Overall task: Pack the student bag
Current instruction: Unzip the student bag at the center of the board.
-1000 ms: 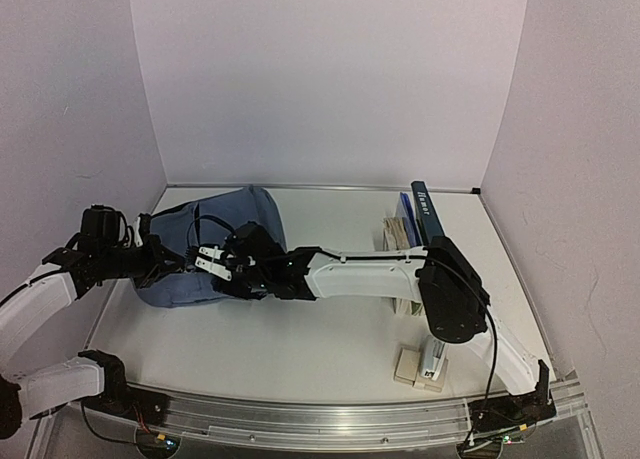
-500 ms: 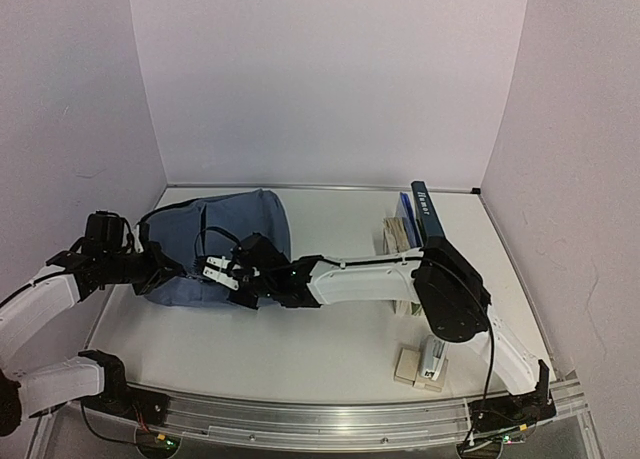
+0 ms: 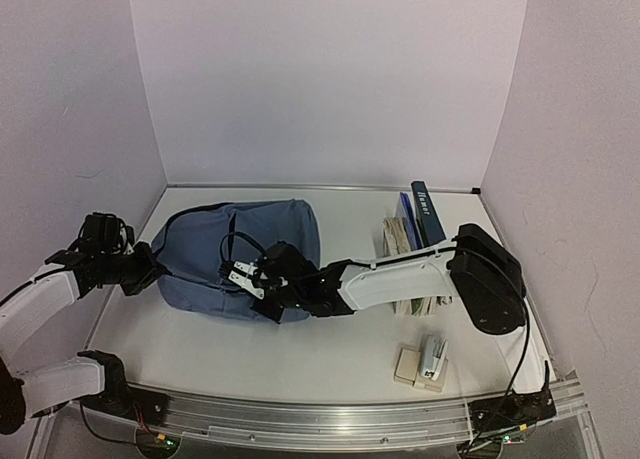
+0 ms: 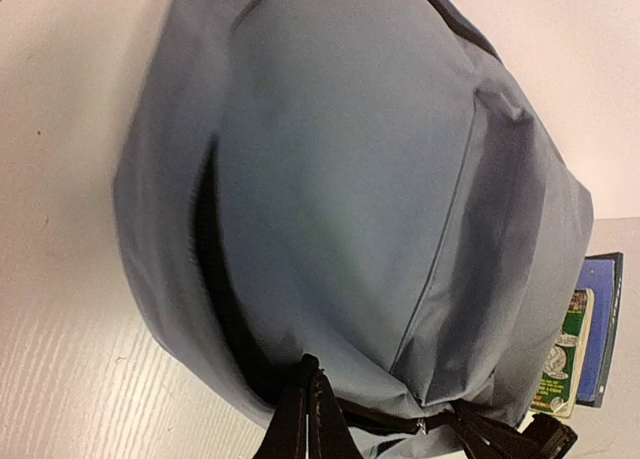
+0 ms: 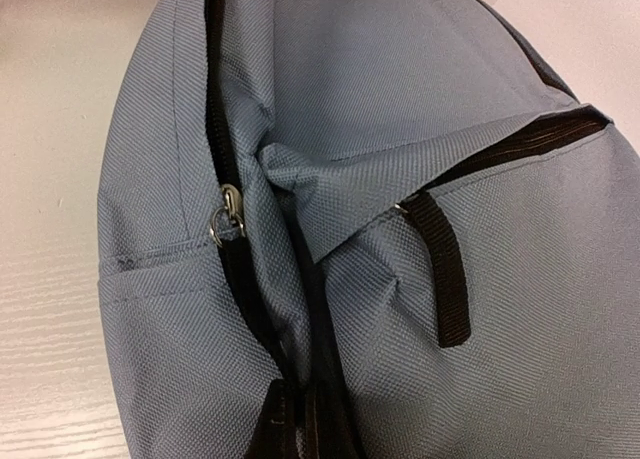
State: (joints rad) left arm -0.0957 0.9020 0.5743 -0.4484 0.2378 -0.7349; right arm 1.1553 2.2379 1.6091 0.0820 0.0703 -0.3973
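Pale lilac walls close in the white tabletop you are working on. Your right end effector has its fingers brought together, pinching the black pull tab of a zip on the student bag, a large soft slate-blue fabric backpack. Just above that pinch, on the bag, a silver metal zip pull hangs on the dark zip line. A short black webbing loop lies flat on the bag's cloth beside it, under a puckered pocket flap.

Your left end effector is also closed tight, its dark tips clamped on the black zip edge at the bag's end nearest the left arm.

The bag lies on its side on the tabletop, between the two arms and close to the left wall. Right of the bag, near but apart from it, stands an upright row of books with a dark blue cover outermost. Further from the bag, towards the near rail, a small white-and-blue device lies on pale beige blocks.
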